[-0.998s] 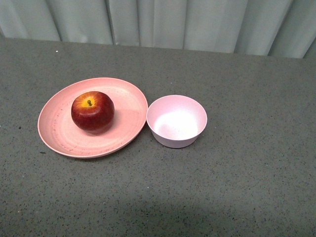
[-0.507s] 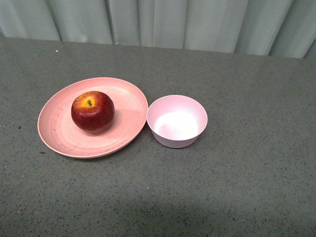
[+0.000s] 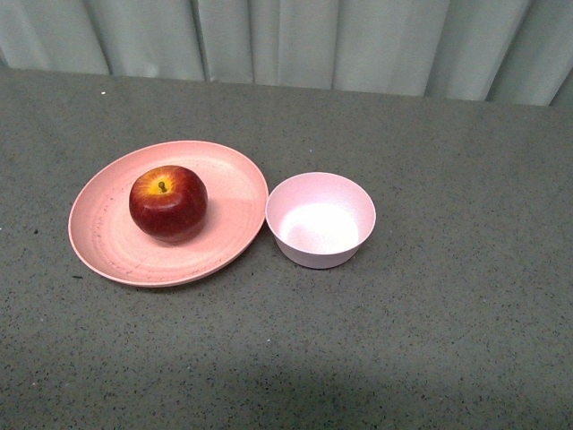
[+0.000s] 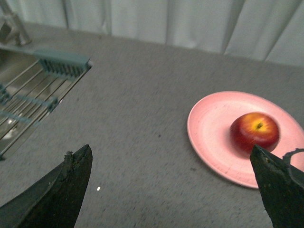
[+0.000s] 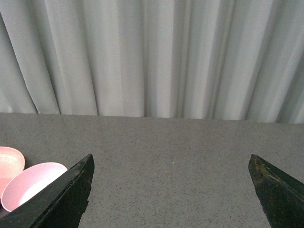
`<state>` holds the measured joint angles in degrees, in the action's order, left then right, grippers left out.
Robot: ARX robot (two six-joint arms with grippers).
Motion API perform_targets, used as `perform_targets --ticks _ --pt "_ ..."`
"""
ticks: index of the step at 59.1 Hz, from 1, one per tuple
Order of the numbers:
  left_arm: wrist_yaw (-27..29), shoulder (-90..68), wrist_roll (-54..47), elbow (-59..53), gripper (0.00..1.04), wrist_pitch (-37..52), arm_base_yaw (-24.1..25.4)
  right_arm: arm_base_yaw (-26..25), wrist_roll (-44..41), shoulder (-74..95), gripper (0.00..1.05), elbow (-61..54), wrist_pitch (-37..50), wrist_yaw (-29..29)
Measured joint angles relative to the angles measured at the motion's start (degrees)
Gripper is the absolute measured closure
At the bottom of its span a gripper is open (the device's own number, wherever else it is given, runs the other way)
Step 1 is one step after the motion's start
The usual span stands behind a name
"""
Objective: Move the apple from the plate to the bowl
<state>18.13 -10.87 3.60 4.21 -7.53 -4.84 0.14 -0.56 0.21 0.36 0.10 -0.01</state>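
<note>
Both grippers were spread wide and held nothing. On the left gripper (image 4: 170, 151), the two dark fingers (image 4: 57, 190) stood far apart with bare counter and the left part of the plate showing between them. It hung above the table to the left of the plate, and in the left wrist view one fingertip overlapped the plate's near rim. The right gripper (image 5: 171, 159) was spread just as wide. It hung over the table to the right of the plate, beyond the bowl, and nothing lay between its fingers.

The apple (image 3: 167, 203) sat near the middle of the plate (image 3: 107, 251), stem up, with its yellow patch showing around the stem and its dark red skin catching the light. The plate lay flat on the table, and faint dark specks dotted its salmon-pink surface.

The bowl (image 3: 320, 255) stood upright just beside the plate's right edge, pale pink and with nothing inside it.

A grey speckled table (image 3: 403, 340) carried both dishes and stretched well past the plate on every side. Behind the plate, at the table's far edge, hung a pale pleated curtain (image 3: 358, 40).

Well to the left of the plate, in the slightly blurred left wrist view, there was what looked like a metal sink (image 4: 14, 61) set into the counter, with a wire rack (image 4: 28, 102) across it.
</note>
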Motion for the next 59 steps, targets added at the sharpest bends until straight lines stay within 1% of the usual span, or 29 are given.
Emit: perform_targets --ticks 3,6,9,11,12,17,20,23,26,33,37,41,43,49,59 --pt "-0.9 -5.1 1.0 0.2 0.07 3.3 0.3 0.0 0.0 0.0 0.09 0.0 0.0 0.0" --pt "-3.0 -10.1 1.9 0.9 0.07 7.3 1.0 0.0 0.0 0.0 0.09 0.0 0.0 0.0" --pt "-5.0 -17.4 2.4 1.9 0.07 14.1 2.2 0.0 0.0 0.0 0.09 0.0 0.0 -0.1" --pt "-5.2 -24.0 2.3 3.0 0.07 20.0 2.4 0.0 0.0 0.0 0.09 0.0 0.0 -0.1" --pt "-5.3 -24.8 2.3 3.2 0.07 20.7 2.4 0.0 0.0 0.0 0.09 0.0 0.0 -0.1" --pt "-7.0 -37.9 2.4 6.7 0.07 30.0 2.8 0.0 0.0 0.0 0.09 0.0 0.0 -0.1" --pt "-7.3 -44.0 2.1 8.7 0.07 33.9 2.8 0.0 0.0 0.0 0.09 0.0 0.0 -0.1" --pt "-8.9 -51.7 2.0 11.7 0.07 37.6 2.6 0.0 0.0 0.0 0.09 0.0 0.0 -0.1" --pt "-9.2 -57.7 2.0 14.4 0.07 39.5 2.5 0.0 0.0 0.0 0.09 0.0 0.0 -0.1" --pt "-10.6 -72.4 3.4 23.3 0.07 39.0 1.9 0.0 0.0 0.0 0.09 0.0 0.0 -0.1" --pt "-10.9 -77.9 3.2 27.6 0.07 38.8 1.0 0.0 0.0 0.0 0.09 0.0 0.0 -0.1" --pt "-11.9 -81.2 2.5 30.9 0.07 37.8 0.3 0.0 0.0 0.0 0.09 0.0 0.0 -0.1" --pt "-13.6 -83.8 2.7 34.6 0.07 34.1 -0.4 0.0 0.0 0.0 0.09 0.0 0.0 -0.1" --pt "-14.2 -88.1 2.5 39.6 0.07 31.1 -1.9 0.0 0.0 0.0 0.09 0.0 0.0 -0.1" --pt "-13.7 -93.1 1.8 43.5 0.07 29.5 -3.7 0.0 0.0 0.0 0.09 0.0 0.0 -0.1"
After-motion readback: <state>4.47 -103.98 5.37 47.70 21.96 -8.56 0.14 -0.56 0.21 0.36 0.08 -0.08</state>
